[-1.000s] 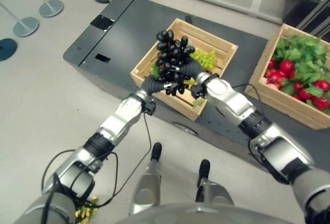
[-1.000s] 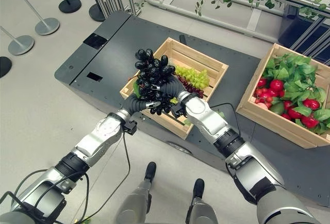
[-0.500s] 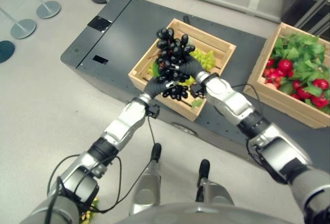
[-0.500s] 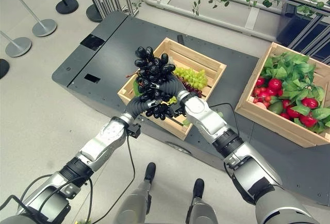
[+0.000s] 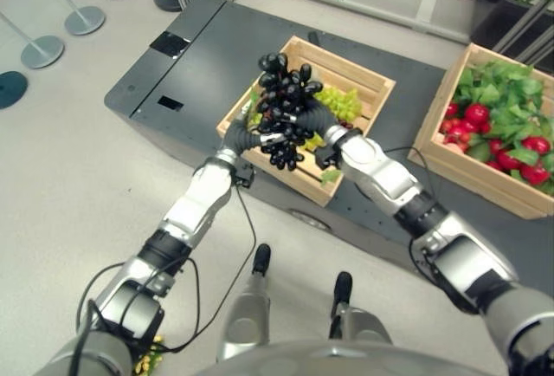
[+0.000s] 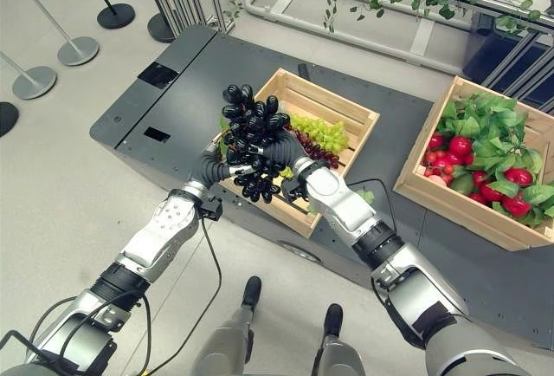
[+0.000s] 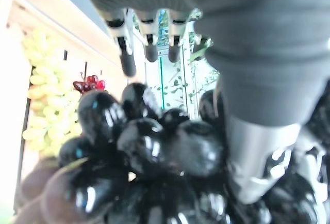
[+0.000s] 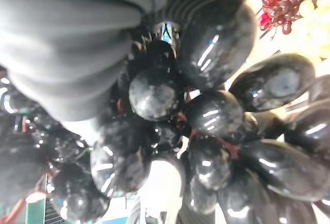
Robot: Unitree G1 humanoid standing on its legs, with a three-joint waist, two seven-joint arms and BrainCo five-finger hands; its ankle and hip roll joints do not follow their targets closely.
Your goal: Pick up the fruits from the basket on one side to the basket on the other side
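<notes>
A big bunch of black grapes (image 5: 281, 103) hangs in the air over the near left part of the left wooden crate (image 5: 370, 80). It is held by my right hand. My left hand (image 5: 241, 136) is spread open at the left. In its wrist view the fingers (image 7: 126, 59) reach out straight past the top of the black grapes (image 7: 149, 146). My right hand (image 5: 318, 120) presses from the right, its fingers buried in the black grapes (image 8: 216, 115). Green grapes (image 5: 339, 100) and a small red bunch (image 6: 316, 146) lie in the crate.
A second wooden crate (image 5: 430, 125) at the right holds red fruits and green leaves (image 5: 498, 90). Both crates stand on a dark low platform (image 5: 199, 55). Round stanchion bases (image 5: 43, 49) stand on the floor at the far left.
My left hand has drifted slightly to the left with the black grapes still in my right hand.
</notes>
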